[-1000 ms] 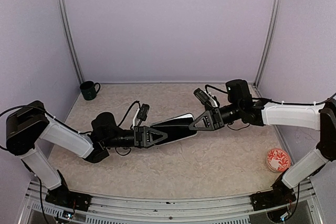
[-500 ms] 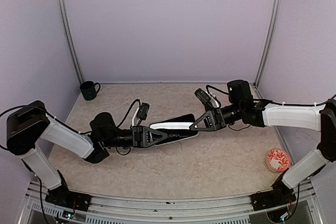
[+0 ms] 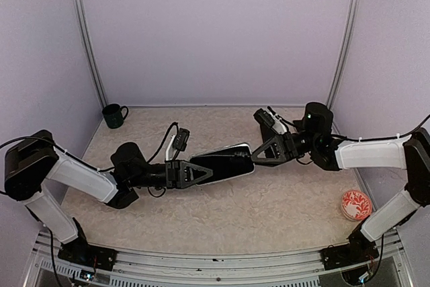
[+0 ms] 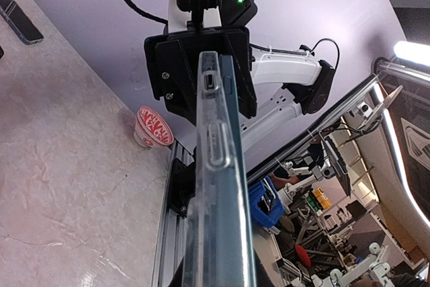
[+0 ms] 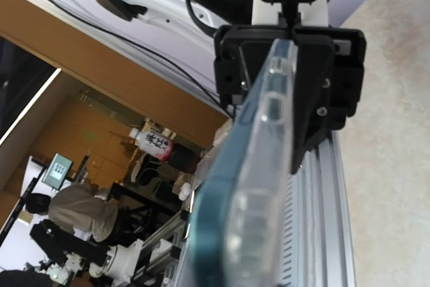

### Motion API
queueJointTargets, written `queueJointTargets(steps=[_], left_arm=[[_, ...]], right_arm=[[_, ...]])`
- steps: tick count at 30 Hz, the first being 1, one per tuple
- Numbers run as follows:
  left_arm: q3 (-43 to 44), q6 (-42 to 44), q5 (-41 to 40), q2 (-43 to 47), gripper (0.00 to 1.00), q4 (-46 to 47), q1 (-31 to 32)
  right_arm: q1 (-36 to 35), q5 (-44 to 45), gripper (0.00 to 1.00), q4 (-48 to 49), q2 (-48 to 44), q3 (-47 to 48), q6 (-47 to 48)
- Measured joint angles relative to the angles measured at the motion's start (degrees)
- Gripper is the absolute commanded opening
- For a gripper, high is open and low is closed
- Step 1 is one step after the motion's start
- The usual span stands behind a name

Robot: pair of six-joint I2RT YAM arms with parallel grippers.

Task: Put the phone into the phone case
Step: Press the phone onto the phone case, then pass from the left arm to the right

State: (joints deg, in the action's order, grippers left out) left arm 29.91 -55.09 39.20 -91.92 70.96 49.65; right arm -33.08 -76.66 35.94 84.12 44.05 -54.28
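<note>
Nearest us, a red-patterned bowl (image 3: 355,204) stands at the right of the table (image 3: 269,216). At mid-table the left gripper (image 3: 209,171) is clamped on one end of the phone (image 3: 228,161), which lies against the clear case (image 4: 216,166) and is held above the surface. The right gripper (image 3: 258,156) flanks the other end; we cannot tell whether it grips. Farthest stands a dark mug (image 3: 114,116).
</note>
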Motion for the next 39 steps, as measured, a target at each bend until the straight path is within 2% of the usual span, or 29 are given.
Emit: queueJointTargets(steps=[3,6,9,11,15,18,21,24,27,31,35,39], left_arm=[[0.00,0.35,0.26,0.55,0.00,0.24,0.02],[0.02,0.72,0.44,0.87,0.00,-0.02,0.00],[0.00,1.46,-0.46,1.27,0.01,-1.66,-0.04],[0.02,1.88,-1.33,1.77,0.08,-3.32,-0.11],[0.09,3.37,-2.80,2.80,0.36,-6.19,-0.44],[0.11,4.15,-3.37,2.84,0.38,-9.03,-0.44],[0.11,4.42,-3.65,2.84,0.29,-11.10,-0.44],[0.15,4.59,-3.76,2.84,0.14,-12.31,-0.42],[0.26,5.03,-3.30,2.84,0.06,-12.44,-0.37],[0.61,5.64,-3.39,2.95,0.00,-12.48,-0.11],[0.68,7.56,-3.37,3.23,0.00,-13.88,0.28],[1.60,12.41,-3.72,4.92,0.00,-20.26,0.94]], right_arm=[[0.02,-0.57,0.17,3.34,0.59,0.00,-3.30],[0.13,-0.63,0.10,3.74,1.07,0.07,-3.85],[0.31,-0.11,0.06,-2.60,1.14,1.62,0.26],[0.48,1.27,0.01,-9.75,1.14,3.69,4.81],[0.55,4.50,0.00,-21.42,1.11,7.41,14.03],[0.55,6.51,0.00,-26.21,1.05,7.93,17.92],[0.55,8.13,0.00,-30.38,1.03,7.98,22.05],[0.55,8.90,0.00,-32.57,0.74,7.98,24.81],[0.55,9.77,0.00,-33.79,0.26,7.98,26.84],[0.57,10.21,0.11,-35.63,0.02,8.00,28.79],[0.57,10.34,0.33,-37.00,-0.04,8.02,29.90],[0.57,10.80,0.39,-39.69,-0.35,9.16,31.54]])
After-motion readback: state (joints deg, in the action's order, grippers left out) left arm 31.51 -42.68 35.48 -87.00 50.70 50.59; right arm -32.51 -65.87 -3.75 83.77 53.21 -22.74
